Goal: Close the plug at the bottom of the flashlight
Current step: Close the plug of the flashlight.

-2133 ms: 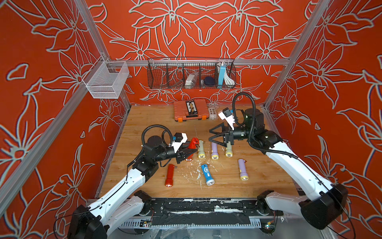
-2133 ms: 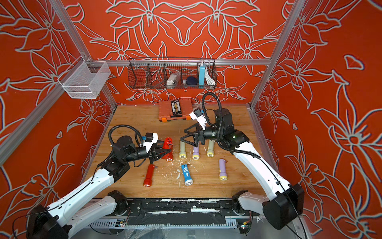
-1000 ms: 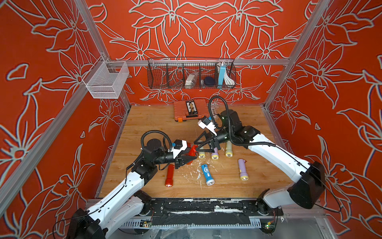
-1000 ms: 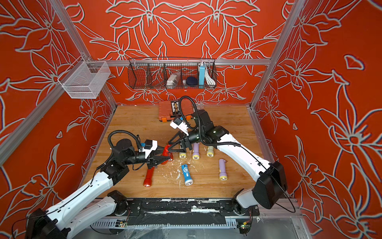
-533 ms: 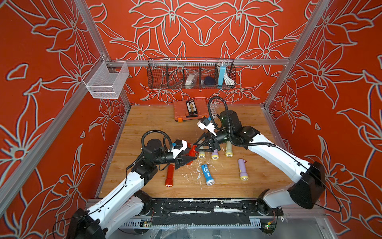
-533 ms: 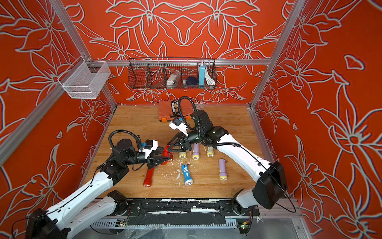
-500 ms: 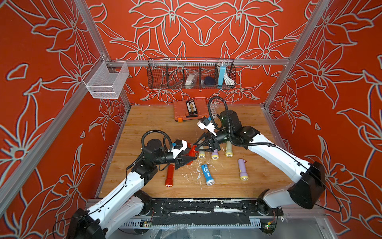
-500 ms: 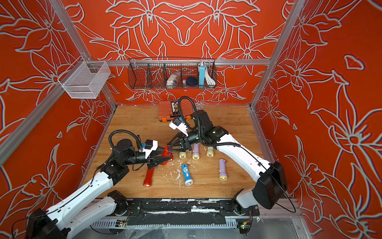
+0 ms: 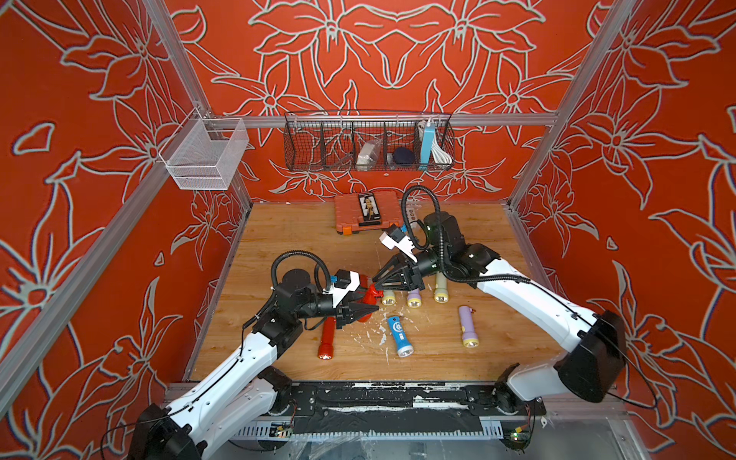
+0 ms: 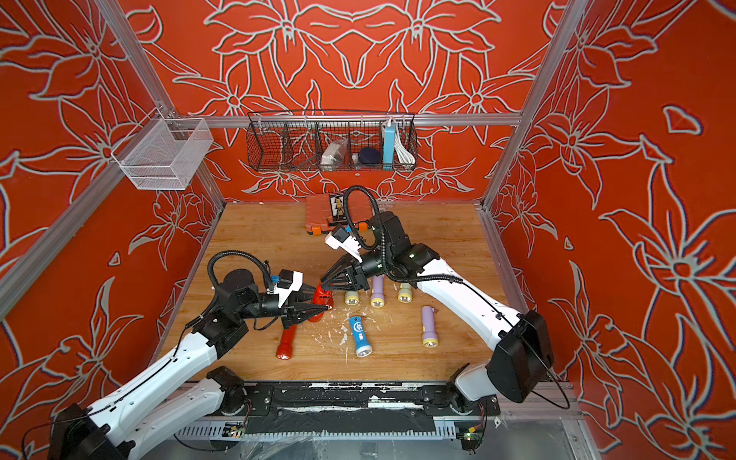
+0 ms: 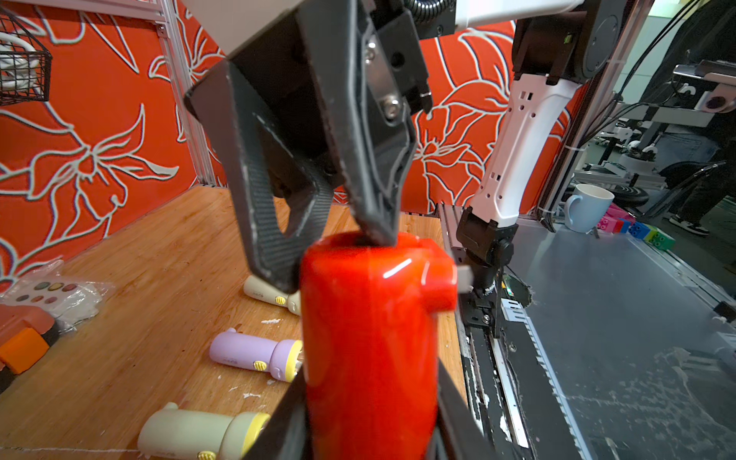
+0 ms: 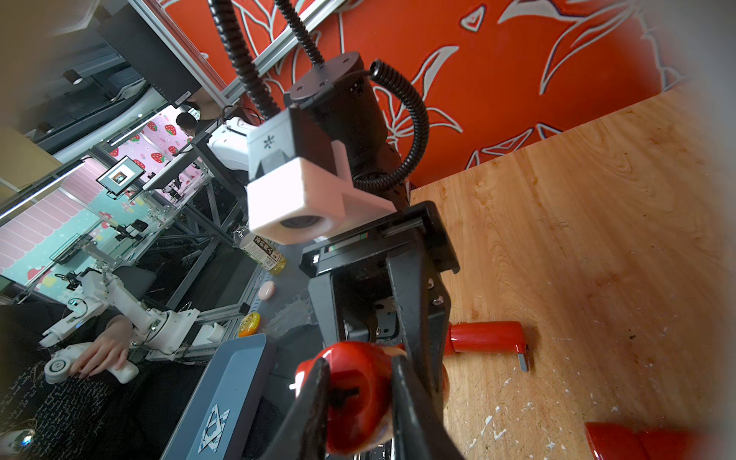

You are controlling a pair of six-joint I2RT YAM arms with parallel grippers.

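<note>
My left gripper [image 9: 368, 307] is shut on a red flashlight [image 9: 371, 295], held off the wooden table with its bottom end turned toward the right arm; in the left wrist view the fingers clamp the flashlight body [image 11: 370, 338]. My right gripper [image 9: 374, 280] sits at that end. One of its fingertips [image 11: 378, 239] rests on the end face, the other lies along the side. In the right wrist view the right gripper [image 12: 358, 370] straddles a dark slot [image 12: 346, 394] on the red end, a narrow gap between the fingers. I cannot make out the plug itself.
Other flashlights lie on the table: a red one [image 9: 327, 338], a blue one [image 9: 399, 336], a purple one [image 9: 466, 326], and a row of cream and purple ones [image 9: 414, 298] under the right arm. An orange case [image 9: 364, 213] stands at the back, below a wire basket [image 9: 368, 145].
The right arm has swung left to the held flashlight's end. Its jaws have narrowed over the last second. The left gripper has kept its hold.
</note>
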